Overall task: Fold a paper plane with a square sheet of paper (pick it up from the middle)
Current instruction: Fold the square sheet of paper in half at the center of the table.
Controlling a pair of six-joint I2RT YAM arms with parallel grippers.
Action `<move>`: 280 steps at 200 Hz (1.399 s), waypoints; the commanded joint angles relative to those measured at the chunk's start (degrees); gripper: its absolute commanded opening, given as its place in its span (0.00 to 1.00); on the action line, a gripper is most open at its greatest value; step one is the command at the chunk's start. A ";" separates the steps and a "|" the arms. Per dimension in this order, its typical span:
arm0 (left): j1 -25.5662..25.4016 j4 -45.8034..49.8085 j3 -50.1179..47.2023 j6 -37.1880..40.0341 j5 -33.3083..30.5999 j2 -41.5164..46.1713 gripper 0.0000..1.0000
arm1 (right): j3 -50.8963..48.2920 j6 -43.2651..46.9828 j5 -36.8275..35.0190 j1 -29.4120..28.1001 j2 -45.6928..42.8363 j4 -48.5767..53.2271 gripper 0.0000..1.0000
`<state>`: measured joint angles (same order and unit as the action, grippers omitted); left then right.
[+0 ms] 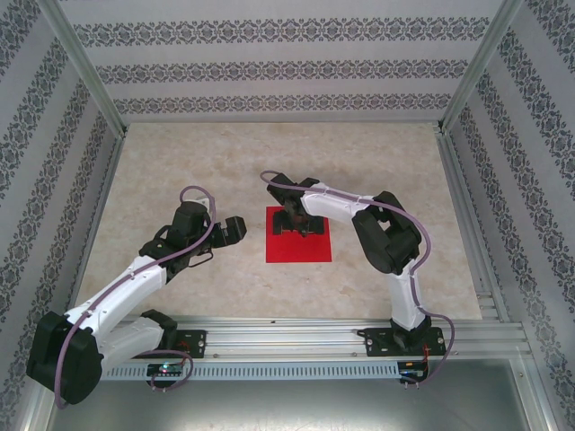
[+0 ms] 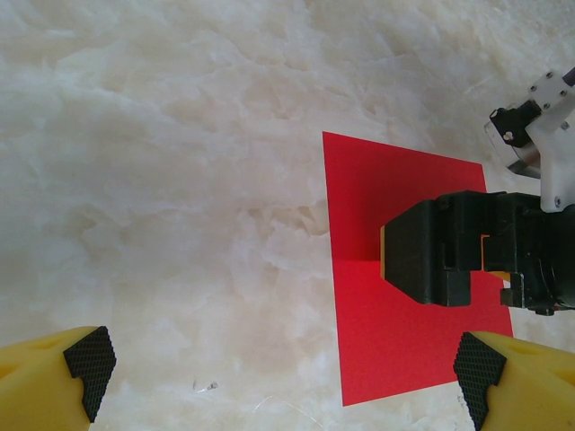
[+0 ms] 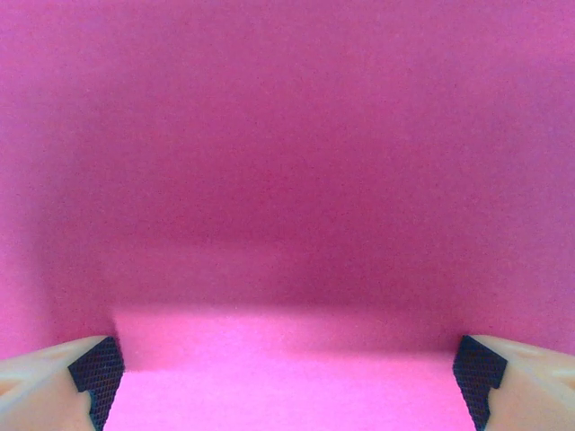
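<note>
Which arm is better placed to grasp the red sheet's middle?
Right: the right gripper is open, low over the middle of the square sheet of paper; the left gripper sits beside it.

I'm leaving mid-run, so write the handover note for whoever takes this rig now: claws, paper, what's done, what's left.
Left claw: open, empty, over the bare table to the left of the red paper.
Right claw: open, low over the middle of the red paper; contact unclear, nothing gripped.
Paper: flat on the table, square, no folds visible.
Done: right claw placed for the middle pickup.
Left: grip, lift, then every fold.
</note>
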<state>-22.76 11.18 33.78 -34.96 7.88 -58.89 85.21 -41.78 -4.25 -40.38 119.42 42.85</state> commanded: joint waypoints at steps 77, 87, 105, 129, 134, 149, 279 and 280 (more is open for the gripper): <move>0.75 0.59 1.11 -0.15 -0.23 -0.17 1.00 | -1.36 -1.36 -0.38 -1.37 4.47 1.92 0.94; 0.74 0.73 1.16 -0.20 -0.17 -0.17 1.00 | -1.54 -1.46 -0.18 -1.29 4.31 1.45 0.93; 0.71 0.73 1.11 -0.20 -0.23 -0.10 1.00 | -1.58 -1.16 0.12 -1.21 4.10 1.28 0.91; 0.72 0.71 1.20 -0.11 -0.21 -0.25 1.00 | -2.64 -1.28 1.47 -0.69 3.72 -0.01 0.91; 0.78 0.69 1.19 -0.11 -0.23 -0.26 1.00 | -2.83 -1.44 1.54 -0.64 3.63 -0.21 0.91; 0.74 0.68 1.15 -0.10 -0.23 -0.28 1.00 | -2.86 -1.21 1.52 -0.63 3.29 -0.41 0.90; 0.78 1.23 1.77 -0.46 -0.23 -0.52 1.00 | -2.02 -0.13 1.88 0.30 -3.85 -1.41 0.57; 0.74 1.22 1.79 -0.46 -0.23 -0.56 1.00 | -2.04 -0.14 1.88 0.34 -3.89 -1.48 0.57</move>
<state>-22.76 11.31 33.78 -34.96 7.88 -59.20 84.33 -41.95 -3.75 -40.49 118.52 41.54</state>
